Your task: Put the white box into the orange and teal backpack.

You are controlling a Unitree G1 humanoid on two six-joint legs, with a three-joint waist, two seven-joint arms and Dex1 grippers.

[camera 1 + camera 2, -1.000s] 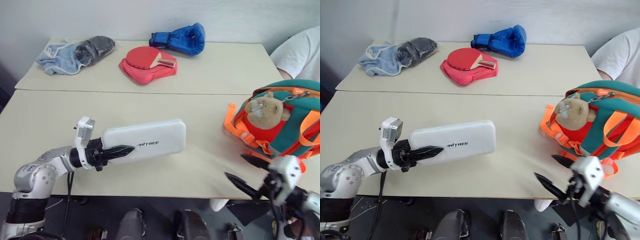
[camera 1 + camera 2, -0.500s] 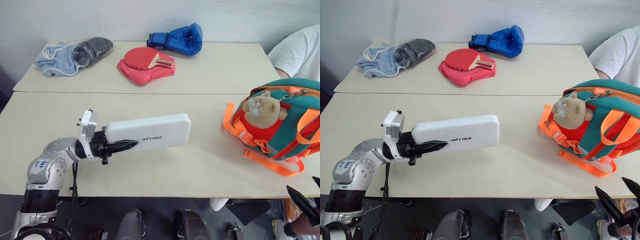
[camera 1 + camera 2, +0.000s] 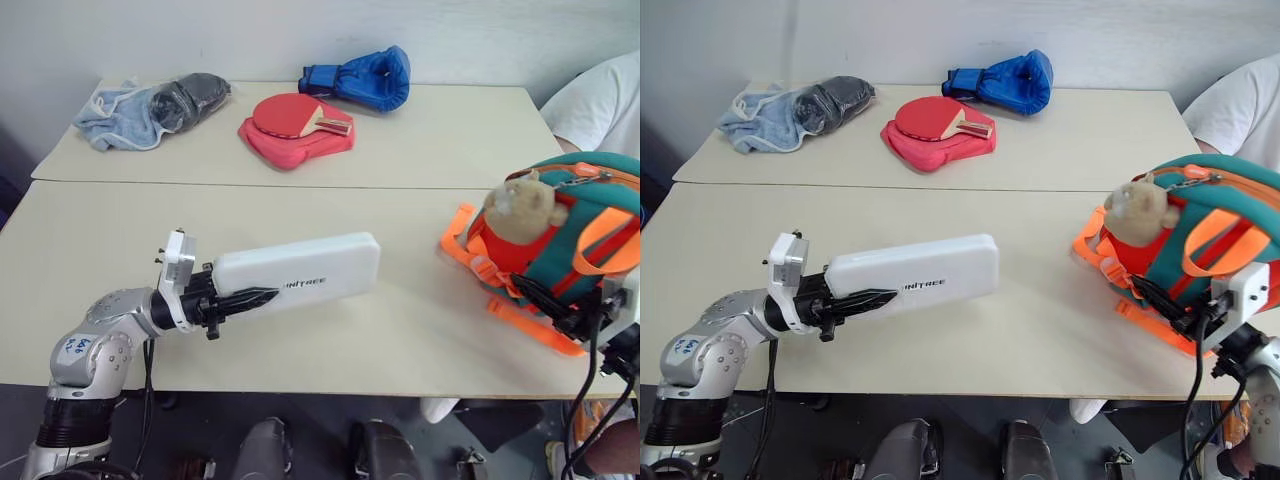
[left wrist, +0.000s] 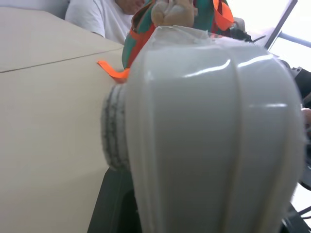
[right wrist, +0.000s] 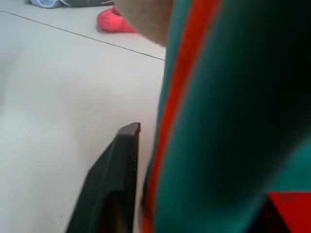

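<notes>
The white box [image 3: 298, 279] is held clear of the counter [image 3: 400, 330], roughly level, above the near-left part of the surface, its long axis aimed toward the right edge. The left gripper [image 3: 240, 299] is clenched on the box's near end, a grip that leaves the far end free to lead, presumably so it can enter an opening first. The orange and teal backpack [image 3: 1200, 235] sits at the right edge near the front corner, propped fairly upright with its tan plush toy [image 3: 1137, 210] facing the box and orange straps [image 3: 470, 262] spilling onto the counter. The right gripper [image 3: 1160, 300] is at the backpack's lower front, fingers against the fabric and straps; whether it has pinched anything I cannot tell, though it looks placed to steady or open the bag. Box and backpack are well apart. Along the far edge lie a red paddle case [image 3: 295, 128], a blue boxing glove [image 3: 362, 78] and a bundled cloth [image 3: 150, 108], out of the way.
</notes>
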